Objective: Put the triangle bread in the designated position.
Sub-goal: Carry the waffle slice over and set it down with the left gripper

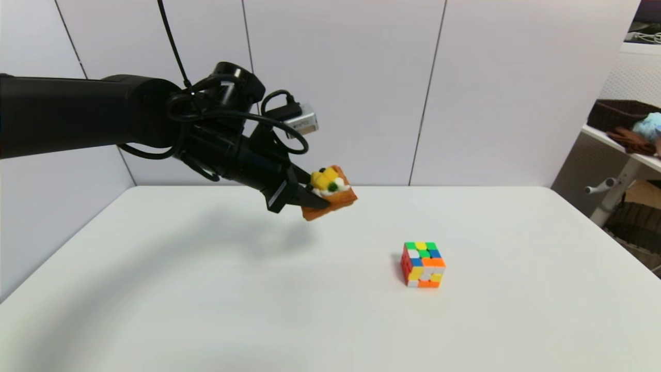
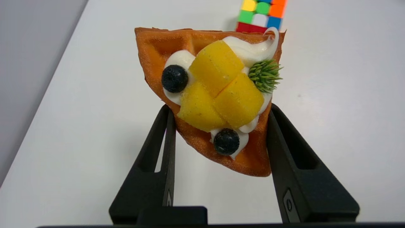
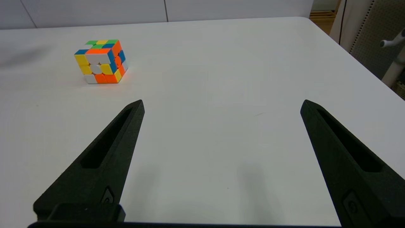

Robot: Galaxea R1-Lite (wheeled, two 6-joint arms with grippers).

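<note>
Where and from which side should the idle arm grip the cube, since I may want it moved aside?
Take the cube by two opposite flat side faces, coming from above. It sits square on the table with free space all round, so parallel faces probably suit the right end effector, which is open. The left end effector holds the bread aloft.

Matt black plastic on the left gripper, its fingers faintly grainy. The triangle bread between them looks like moulded plastic: a sandy, rough orange-brown waffle crust, glossy white cream, dull yellow chunks, a bristly green tuft. The puzzle cube shines, smooth hard plastic. The tabletop is smooth white with a soft sheen. The right gripper has the same matt black.
</note>
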